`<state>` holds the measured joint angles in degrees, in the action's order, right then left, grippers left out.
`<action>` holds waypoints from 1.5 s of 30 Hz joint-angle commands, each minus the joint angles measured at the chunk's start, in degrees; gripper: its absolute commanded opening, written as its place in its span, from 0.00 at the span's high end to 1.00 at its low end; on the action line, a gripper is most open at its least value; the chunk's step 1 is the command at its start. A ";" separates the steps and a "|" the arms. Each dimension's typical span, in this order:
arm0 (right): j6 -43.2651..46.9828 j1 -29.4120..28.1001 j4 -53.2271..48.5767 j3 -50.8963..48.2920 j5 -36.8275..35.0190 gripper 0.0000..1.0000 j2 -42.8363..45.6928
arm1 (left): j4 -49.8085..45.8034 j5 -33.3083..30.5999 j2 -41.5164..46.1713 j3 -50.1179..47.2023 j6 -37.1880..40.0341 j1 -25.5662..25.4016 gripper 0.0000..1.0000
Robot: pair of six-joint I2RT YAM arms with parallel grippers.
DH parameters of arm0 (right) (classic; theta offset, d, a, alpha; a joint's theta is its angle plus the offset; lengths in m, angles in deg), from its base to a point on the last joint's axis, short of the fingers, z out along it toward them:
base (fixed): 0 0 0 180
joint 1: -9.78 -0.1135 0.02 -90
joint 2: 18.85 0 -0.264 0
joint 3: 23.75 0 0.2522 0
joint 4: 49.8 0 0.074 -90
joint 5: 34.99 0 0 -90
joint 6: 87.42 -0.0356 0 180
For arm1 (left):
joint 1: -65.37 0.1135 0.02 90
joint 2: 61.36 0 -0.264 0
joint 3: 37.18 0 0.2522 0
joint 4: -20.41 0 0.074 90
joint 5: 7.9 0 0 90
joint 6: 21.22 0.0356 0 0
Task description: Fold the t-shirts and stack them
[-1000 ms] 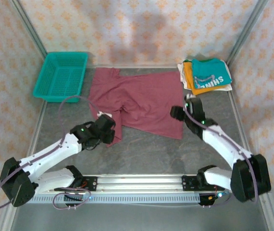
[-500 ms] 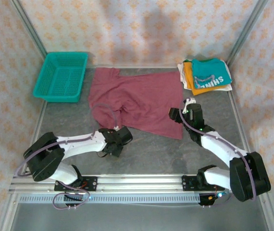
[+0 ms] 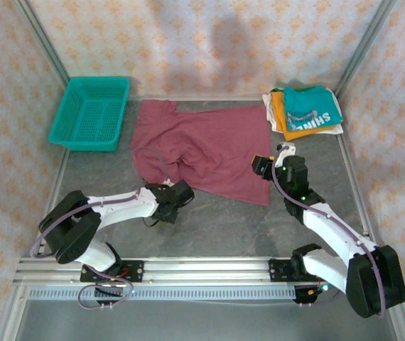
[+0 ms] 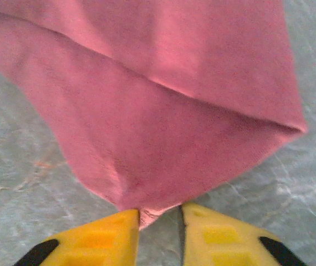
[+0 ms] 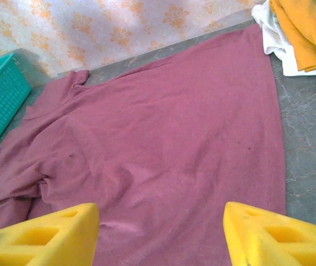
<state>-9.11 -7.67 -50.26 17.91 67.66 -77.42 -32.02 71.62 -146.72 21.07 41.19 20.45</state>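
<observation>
- The left hand (image 4: 159, 221) pinched a corner of the maroon t-shirt (image 3: 209, 149), with its jaws narrow.
- The right hand (image 5: 161, 235) stood wide above the near hem.
- Next it probably had to grip there.

Camera views: one overhead, two wrist-mounted.
Overhead looks down from behind the arms; the left wrist view faces mostly down, the right one forward, both close over the maroon t-shirt (image 3: 206, 153), shared by all.

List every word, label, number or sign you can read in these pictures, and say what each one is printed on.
"SHINE": white print on the teal t-shirt atop the stack, seen upside down from the top view.
Smaller white marks above that word: too blurred to read.
Maroon t-shirt: no print showing.
Teal basket: no lettering.
</observation>
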 commanded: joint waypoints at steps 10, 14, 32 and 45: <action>1.36 -0.18 1.23 0.14 -1.46 0.39 -0.34 | -0.17 -3.12 -1.64 1.43 0.52 1.68 0.68; 1.35 -0.10 1.33 0.07 -1.77 0.38 -0.49 | -2.85 -2.75 0.02 3.37 0.93 1.60 0.68; 0.88 -0.16 3.36 -0.74 -1.82 0.38 -1.07 | -1.56 3.20 -3.09 3.28 4.54 1.51 0.48; 0.30 -0.08 3.26 -1.77 -1.91 0.38 -0.42 | -2.06 -1.16 -7.55 5.41 3.21 2.39 0.92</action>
<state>-8.74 -7.65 -48.49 17.11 66.80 -78.53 -32.42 75.27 -153.17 25.34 44.97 22.17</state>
